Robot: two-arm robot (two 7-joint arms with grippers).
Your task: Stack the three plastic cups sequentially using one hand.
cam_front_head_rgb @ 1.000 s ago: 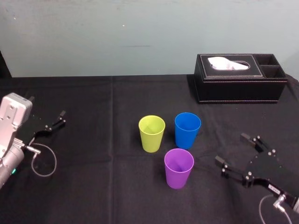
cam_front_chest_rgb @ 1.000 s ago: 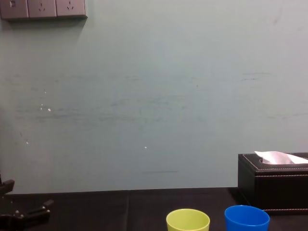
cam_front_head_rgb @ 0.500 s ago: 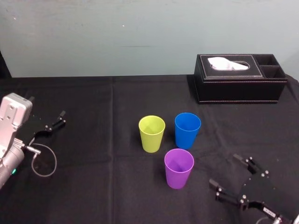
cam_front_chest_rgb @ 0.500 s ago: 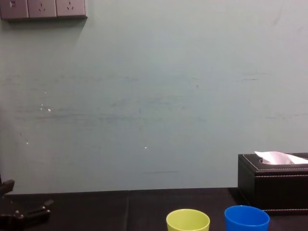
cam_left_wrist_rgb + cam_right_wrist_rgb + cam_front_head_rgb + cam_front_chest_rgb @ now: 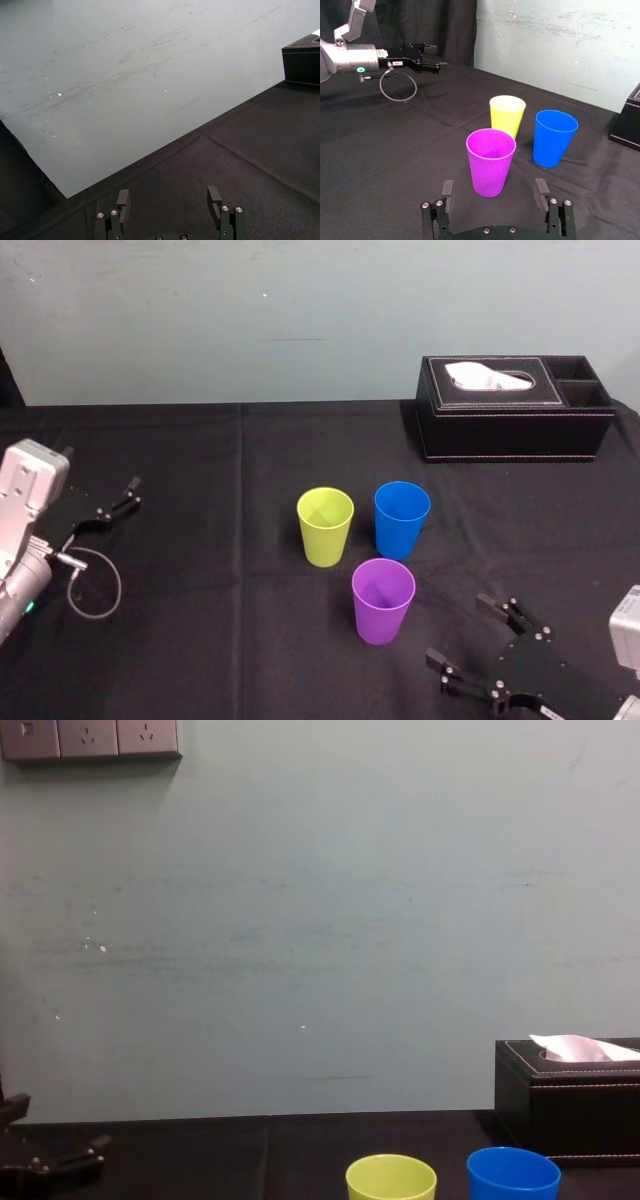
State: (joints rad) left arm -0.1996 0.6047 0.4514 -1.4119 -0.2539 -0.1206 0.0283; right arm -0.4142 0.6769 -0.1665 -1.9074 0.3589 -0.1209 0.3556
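Observation:
Three plastic cups stand upright and apart in a close cluster mid-table: a yellow-green cup (image 5: 325, 526), a blue cup (image 5: 402, 518) to its right, and a purple cup (image 5: 383, 600) nearest me. My right gripper (image 5: 460, 630) hovers low at the front right, open. Its fingers point at the purple cup (image 5: 490, 161) from a short distance and touch nothing. The yellow-green cup (image 5: 507, 115) and blue cup (image 5: 553, 137) stand beyond it. My left gripper (image 5: 120, 498) rests at the far left, open and empty, well away from the cups.
A black tissue box (image 5: 515, 405) with a white tissue sits at the back right by the wall. A black cloth (image 5: 200, 640) covers the table. A cable loop (image 5: 95, 585) hangs from the left arm. Open cloth lies left of the cups.
My right gripper has drawn back toward the near edge and swung left, so it now faces the purple cup. The cups and left arm have not moved.

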